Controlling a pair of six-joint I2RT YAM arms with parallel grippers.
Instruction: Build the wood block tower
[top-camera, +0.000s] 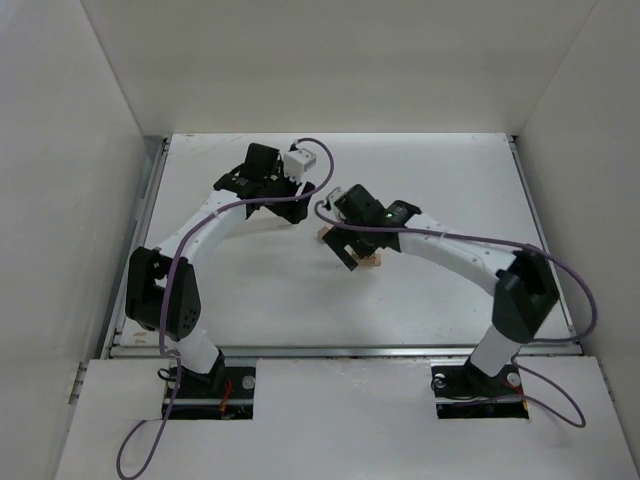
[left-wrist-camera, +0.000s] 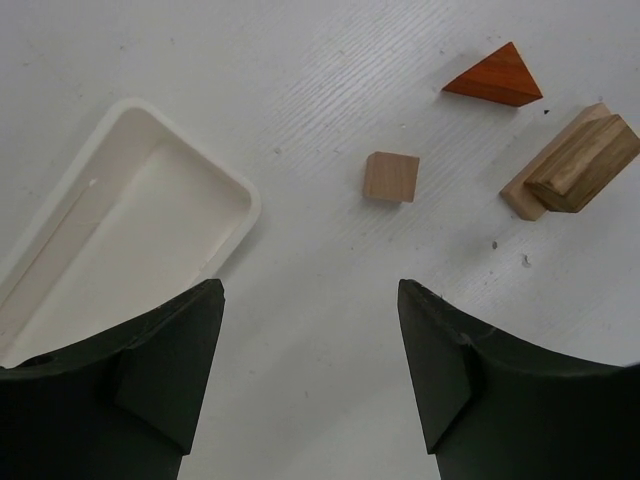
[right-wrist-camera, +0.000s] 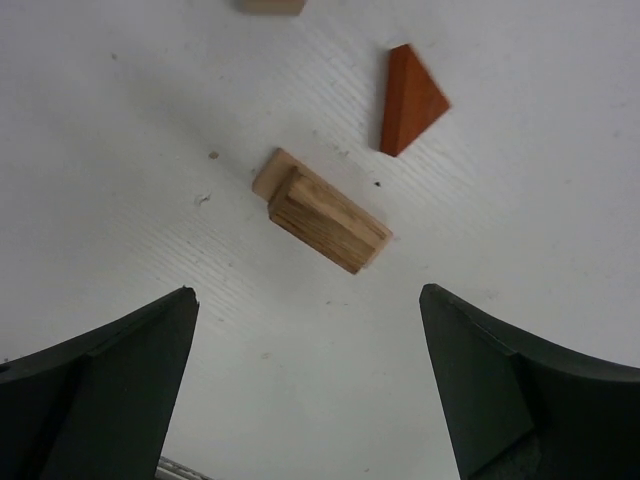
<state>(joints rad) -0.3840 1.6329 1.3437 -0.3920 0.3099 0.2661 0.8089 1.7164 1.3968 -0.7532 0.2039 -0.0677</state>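
Robot lab test cell. Plain white panels (top-camera: 60, 200) box in white counter (top-camera: 440, 300) on left, right and far side. Two white-and-black arms, left arm (top-camera: 195, 235) and right arm (top-camera: 460, 250), bases bolted in cut-outs at near edge. Purple cables (top-camera: 592, 305) loop loose off arms. Metal rail (top-camera: 350, 350) along near counter edge. Practice props on counter: small wood blocks (left-wrist-camera: 390, 177), orange-red wedge (left-wrist-camera: 497, 78), white tray (left-wrist-camera: 130, 230).

A tan cube (left-wrist-camera: 391, 177) lies flat ahead of the left jaws, with an orange-red wedge (left-wrist-camera: 497, 78) and two stacked tan blocks (left-wrist-camera: 585, 165) farther right.
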